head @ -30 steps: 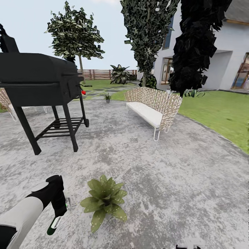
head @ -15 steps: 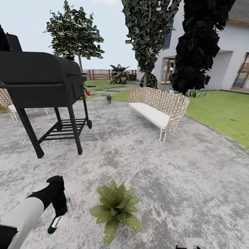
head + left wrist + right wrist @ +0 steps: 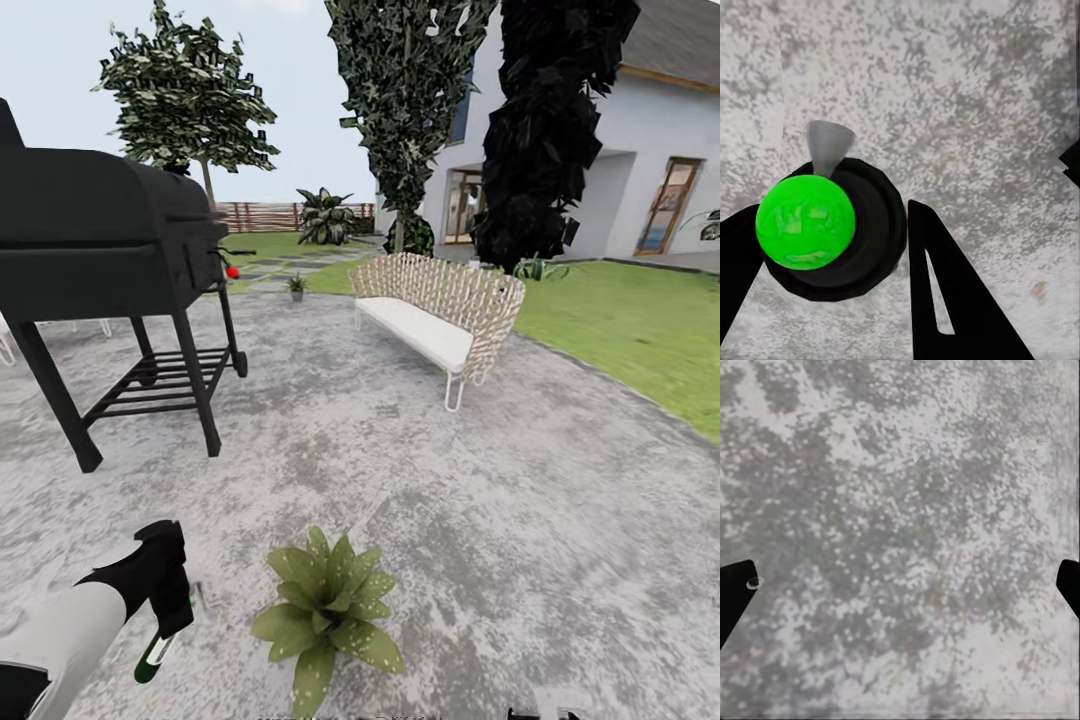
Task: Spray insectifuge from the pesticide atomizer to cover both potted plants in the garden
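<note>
My left gripper (image 3: 172, 610) is shut on the pesticide atomizer (image 3: 153, 657), a slim dark green bottle with a white label that hangs tilted below the fingers over the paving. The left wrist view looks at the atomizer (image 3: 805, 221) end-on as a bright green disc between the black fingers (image 3: 952, 300) of the left gripper (image 3: 832, 214). One potted plant (image 3: 325, 612) stands on the patio just right of that gripper. The other potted plant (image 3: 296, 287) is small and far off at the patio's back edge. My right gripper (image 3: 900, 585) is open over bare paving.
A black grill (image 3: 110, 260) on legs stands at the left. A wicker bench (image 3: 435, 315) with a white cushion sits mid-patio. Lawn (image 3: 640, 330), trees and a white house (image 3: 640, 190) lie to the right, and a wooden fence (image 3: 255, 215) runs at the back.
The whole picture shifted, so the camera moved. The near plant now sits slightly farther right of my left gripper. The grip on the atomizer is unchanged.
</note>
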### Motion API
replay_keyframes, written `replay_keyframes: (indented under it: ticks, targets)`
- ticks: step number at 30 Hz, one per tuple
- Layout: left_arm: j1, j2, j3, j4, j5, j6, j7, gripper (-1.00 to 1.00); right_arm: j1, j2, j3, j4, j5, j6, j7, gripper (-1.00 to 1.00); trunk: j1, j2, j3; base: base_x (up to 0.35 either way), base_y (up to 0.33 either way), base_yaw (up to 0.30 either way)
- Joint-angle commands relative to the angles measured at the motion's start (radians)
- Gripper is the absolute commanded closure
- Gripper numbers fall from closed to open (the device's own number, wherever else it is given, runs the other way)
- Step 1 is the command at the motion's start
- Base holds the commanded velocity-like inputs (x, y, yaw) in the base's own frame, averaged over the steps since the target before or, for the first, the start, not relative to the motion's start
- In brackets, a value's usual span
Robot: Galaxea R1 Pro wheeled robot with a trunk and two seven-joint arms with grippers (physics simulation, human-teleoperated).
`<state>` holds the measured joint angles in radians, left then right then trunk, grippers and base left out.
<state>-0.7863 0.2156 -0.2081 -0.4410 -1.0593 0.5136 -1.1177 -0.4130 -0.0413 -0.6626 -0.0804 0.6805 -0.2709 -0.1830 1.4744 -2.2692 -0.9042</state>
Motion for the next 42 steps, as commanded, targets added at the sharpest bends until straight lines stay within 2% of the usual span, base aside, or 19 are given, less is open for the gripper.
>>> replay_keyframes:
  ticks: [1,6,10,13,19,26,31,35,37,39,42]
  targets:
    - [0.0,0.002,-0.004,-0.003,0.0,0.009,-0.005,1.0,-0.001,0.0,-0.008,0.002,0.01,-0.004,-0.004,-1.0,-0.001,0.0,-0.001,-0.257,0.007,-0.289]
    - [0.001,0.003,-0.004,-0.004,-0.002,0.009,0.002,1.0,-0.001,0.003,-0.008,0.002,0.01,-0.004,-0.004,-1.0,-0.001,0.0,0.0,-0.299,0.134,-0.162]
    - [0.001,0.002,-0.002,-0.014,-0.002,0.011,0.042,1.0,-0.001,0.004,-0.008,0.002,0.01,-0.004,-0.004,-1.0,-0.001,0.0,0.0,-0.196,0.262,-0.014]
    - [0.001,0.001,-0.002,-0.013,-0.001,0.011,0.049,1.0,-0.001,0.006,-0.008,0.002,0.01,-0.004,-0.004,-1.0,-0.001,0.0,0.0,-0.033,0.326,-0.016]
    - [0.001,-0.001,-0.001,-0.011,0.002,0.011,0.047,1.0,-0.001,0.005,-0.007,0.002,0.01,-0.005,-0.004,-1.0,-0.001,0.0,0.0,0.145,0.305,-0.003]
    - [0.003,-0.027,-0.001,-0.002,0.004,0.011,0.049,1.0,-0.001,0.001,-0.008,0.002,0.01,-0.004,-0.004,-1.0,-0.001,0.0,0.0,0.236,0.239,-0.089]
    - [0.063,-0.044,-0.002,-0.01,0.001,0.01,0.061,1.0,-0.001,-0.001,-0.008,0.002,0.01,-0.004,-0.004,-1.0,-0.001,0.0,0.003,0.055,0.049,-0.255]
    - [0.08,-0.045,-0.002,-0.003,0.005,0.01,0.091,1.0,-0.001,-0.002,-0.008,0.002,0.01,-0.004,-0.004,-1.0,-0.001,0.0,0.005,0.004,0.003,-0.262]
    - [0.088,-0.051,-0.001,-0.003,0.017,0.011,0.095,1.0,-0.001,-0.002,-0.008,0.002,0.01,-0.004,-0.004,-1.0,-0.001,0.0,0.006,0.0,0.0,-0.263]
    - [0.093,-0.056,-0.001,-0.002,0.049,0.011,0.103,1.0,-0.001,-0.002,-0.008,0.002,0.01,-0.004,-0.004,-1.0,-0.001,0.0,0.007,0.0,0.0,-0.263]
    - [0.096,-0.059,0.0,0.001,0.087,0.011,0.191,1.0,-0.001,-0.002,-0.008,0.002,0.01,-0.004,-0.004,-1.0,-0.001,0.0,0.008,0.0,0.0,-0.263]
